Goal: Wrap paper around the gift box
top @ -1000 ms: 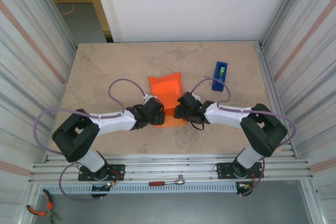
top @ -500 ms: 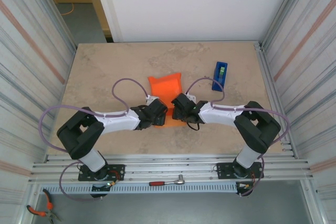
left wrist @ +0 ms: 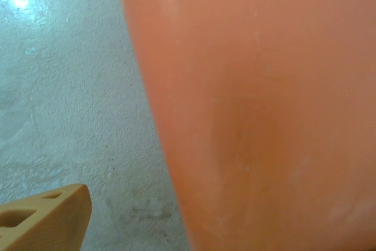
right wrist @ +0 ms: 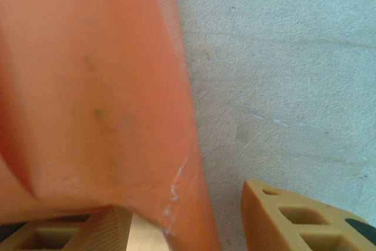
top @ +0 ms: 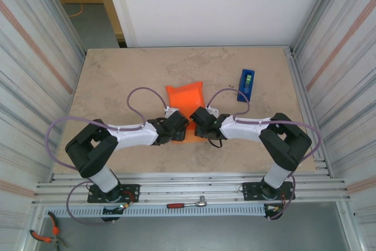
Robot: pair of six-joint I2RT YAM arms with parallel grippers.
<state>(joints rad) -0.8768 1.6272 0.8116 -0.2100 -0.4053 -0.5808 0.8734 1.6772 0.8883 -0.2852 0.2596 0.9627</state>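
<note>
The orange paper (top: 185,97) lies bulged at the table's middle; the gift box is hidden. My two grippers meet at the sheet's near end. The left gripper (top: 177,125) sits on the near left side. In its wrist view one tan fingertip (left wrist: 47,218) stands apart from the paper (left wrist: 264,110), with bare table between them, and the other finger is hidden behind the sheet. The right gripper (right wrist: 185,216) straddles the paper's right edge (right wrist: 100,86): one finger (right wrist: 97,230) lies under the sheet, the other finger (right wrist: 294,218) is clear of it on the table side. Its jaws are half apart.
A blue tape dispenser (top: 246,84) with a green roll stands at the back right. Ribbed metal walls (top: 338,69) close in both sides. A ratchet (top: 187,204) lies on the front rail and pliers (top: 44,236) sit low at the left.
Both grippers have slid inward over the paper's near end. The right gripper's jaws have narrowed around the paper's edge. The left gripper's jaws stay wide.
</note>
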